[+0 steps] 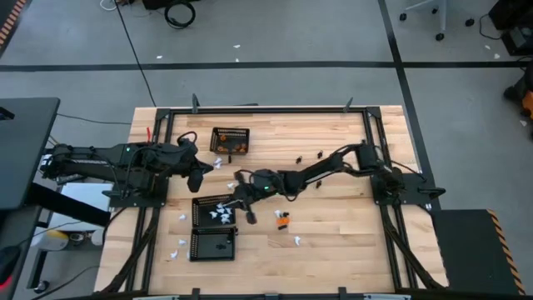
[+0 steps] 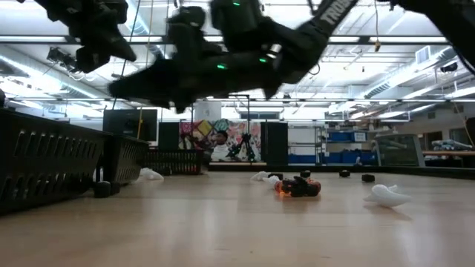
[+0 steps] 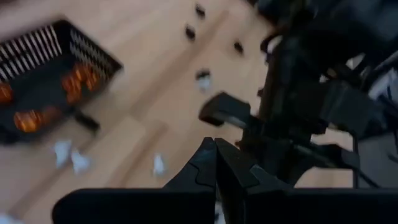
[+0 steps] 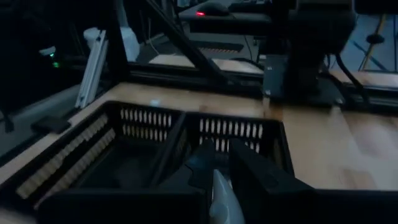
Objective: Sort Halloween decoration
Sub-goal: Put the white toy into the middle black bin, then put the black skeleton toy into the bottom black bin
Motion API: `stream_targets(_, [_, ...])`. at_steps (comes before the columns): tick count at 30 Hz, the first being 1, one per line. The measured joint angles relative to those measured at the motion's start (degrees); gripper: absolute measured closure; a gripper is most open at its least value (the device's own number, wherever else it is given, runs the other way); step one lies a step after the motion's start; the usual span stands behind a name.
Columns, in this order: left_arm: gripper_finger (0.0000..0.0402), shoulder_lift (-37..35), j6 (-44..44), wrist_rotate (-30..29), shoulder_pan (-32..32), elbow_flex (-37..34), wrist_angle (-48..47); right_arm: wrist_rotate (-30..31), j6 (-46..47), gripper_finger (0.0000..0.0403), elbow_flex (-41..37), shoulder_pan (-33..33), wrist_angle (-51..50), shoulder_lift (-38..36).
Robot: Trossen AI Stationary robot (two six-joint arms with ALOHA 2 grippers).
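Observation:
Three black mesh baskets stand left of centre: the far one [image 1: 231,140] holds orange pieces, the middle one [image 1: 215,212] white ones, the near one [image 1: 212,246] dark ones. My right gripper [image 1: 237,190] reaches across from the right and hovers by the middle basket's far right corner. It is shut on a white piece [image 4: 221,196]. My left gripper [image 1: 200,172] hangs shut and empty above the table between the far and middle baskets; its tips [image 3: 216,146] meet. Loose pieces lie on the wood: orange and black [image 1: 283,218], white [image 1: 296,242], black [image 1: 319,155]. My right gripper pinches the white piece [image 4: 219,186] between its two fingers [image 4: 258,171]. The fingers come nearly level from the table's right side. The piece is lifted clear of the table, in front of the baskets' rims [image 4: 186,115].
More white pieces lie left of the baskets [image 1: 181,218] and near the far basket [image 1: 218,162]. The low view shows an orange and black cluster [image 2: 297,187] and a white piece [image 2: 386,195] on the wood. Black frame rails [image 1: 371,133] border the table.

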Motion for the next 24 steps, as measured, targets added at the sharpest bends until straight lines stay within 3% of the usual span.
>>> stream_targets(7, [0.0393,0.0,-3.53,0.89,0.0,0.0,-8.88,-2.99,0.06,0.0352,15.96,0.88,-9.68,8.48])
stream_targets(12, [0.0392,0.04,-6.87,0.97,0.0,0.0,-15.99,-2.15,1.08,0.0346,22.67,1.03,-17.35,12.57])
stream_targets(24, [0.0392,0.09,-6.69,-1.32,0.0,0.0,-19.39,-4.18,7.05,0.0279,23.93,-1.18,-20.82,12.33])
